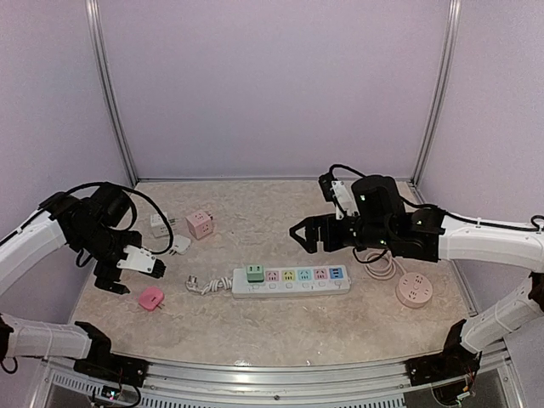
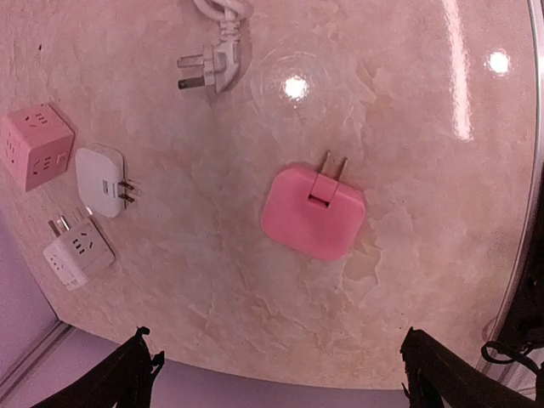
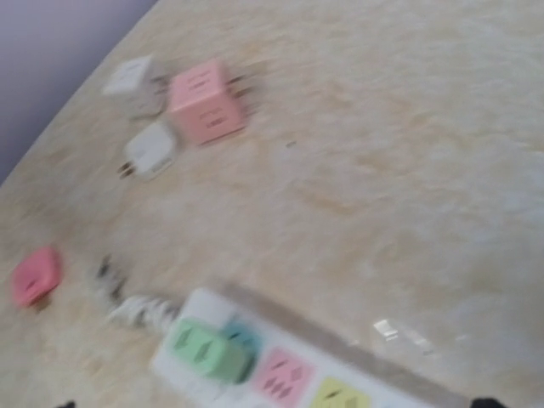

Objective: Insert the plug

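Left claw (image 1: 127, 274) and right claw (image 1: 303, 237) gape wide, empty; pink plug (image 2: 313, 212) lies below left, white adapters (image 2: 100, 180) nearby.

Left fingers (image 1: 136, 260) and right fingers (image 1: 299, 231) wide apart, empty, both aloft and angled inward.

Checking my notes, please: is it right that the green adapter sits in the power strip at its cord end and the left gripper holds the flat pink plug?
Not quite: the left gripper is open and empty; the flat pink plug lies on the table below it, as the left wrist view shows. The green adapter does sit in the power strip nearest its cord.
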